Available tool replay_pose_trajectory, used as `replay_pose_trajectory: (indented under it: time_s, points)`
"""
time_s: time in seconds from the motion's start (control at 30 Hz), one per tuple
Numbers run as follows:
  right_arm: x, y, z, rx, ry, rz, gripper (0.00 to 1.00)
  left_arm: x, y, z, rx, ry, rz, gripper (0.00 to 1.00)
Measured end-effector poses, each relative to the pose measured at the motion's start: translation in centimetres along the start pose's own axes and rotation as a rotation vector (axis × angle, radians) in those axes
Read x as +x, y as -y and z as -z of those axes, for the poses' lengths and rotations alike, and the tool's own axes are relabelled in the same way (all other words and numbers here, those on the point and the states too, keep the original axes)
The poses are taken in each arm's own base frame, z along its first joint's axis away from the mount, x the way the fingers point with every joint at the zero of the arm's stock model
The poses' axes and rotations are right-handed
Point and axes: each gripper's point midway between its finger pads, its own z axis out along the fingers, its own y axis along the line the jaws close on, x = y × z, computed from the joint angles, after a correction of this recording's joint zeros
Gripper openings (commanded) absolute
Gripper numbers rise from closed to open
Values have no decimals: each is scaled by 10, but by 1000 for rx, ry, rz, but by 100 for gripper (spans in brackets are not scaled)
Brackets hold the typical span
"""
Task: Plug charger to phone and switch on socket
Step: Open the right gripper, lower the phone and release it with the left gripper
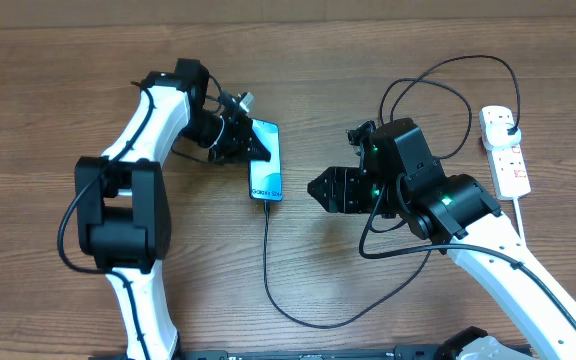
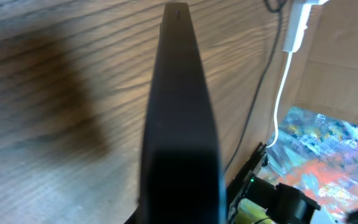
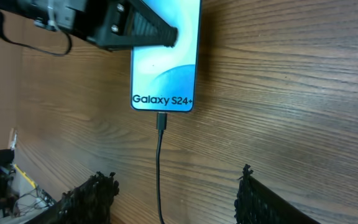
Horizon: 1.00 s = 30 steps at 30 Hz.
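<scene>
Black cable is the thing to mind here: the charger point(image 1: 268, 255) runs from the phone's 6 o'clock edge down the bench point(image 1: 58, 70), loops wide and climbs to the socket point(image 1: 509, 165). In the right wrist view its connector tip point(image 3: 161, 121) sits against the port of the phone point(image 3: 166, 68), and we judge it seated, though we cannot confirm how deep it goes.

The left claw point(image 1: 240, 138) is clamped on the phone's 9 o'clock side, one finger lying across the lit screen. The right claw point(image 1: 320, 190) is spread apart and holds nothing, its fingers point(image 3: 98, 193) hanging above the bench to the right of the phone and cable.

We read the step in hand as setting the phone down on the bench with the left claw. To go for the switch after that, we would draw the right claw straight away from the phone so no finger drags the cable and pulls the tip loose. We would steer clear of the cable slack looping around the arm, then press with one fingertip on the switch nearest the black plug point(image 1: 509, 125). The switches look too small to tell apart from overhead.

From the right claw, the phone lies near at about 10 o'clock. The socket lies well apart at about 2 o'clock, by the bench's right edge.
</scene>
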Motion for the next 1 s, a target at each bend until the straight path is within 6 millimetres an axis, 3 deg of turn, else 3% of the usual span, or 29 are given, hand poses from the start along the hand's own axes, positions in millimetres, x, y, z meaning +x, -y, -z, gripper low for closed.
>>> replay_pose_trajectory:
  time_s: [0.13,0.6,0.77,1.0]
  points:
    - [0,1,0,6,2,6,66,-2,-17,-8,-6,-16,31,4]
    - [0,2,0,12,0,10,67,0,-49,-33,-10,-69,103,4]
    - [0,2,0,12,0,9,67,0,-52,-33,-25,-66,113,4]
    - [0,2,0,12,0,10,67,0,-53,-33,-37,-66,132,12]
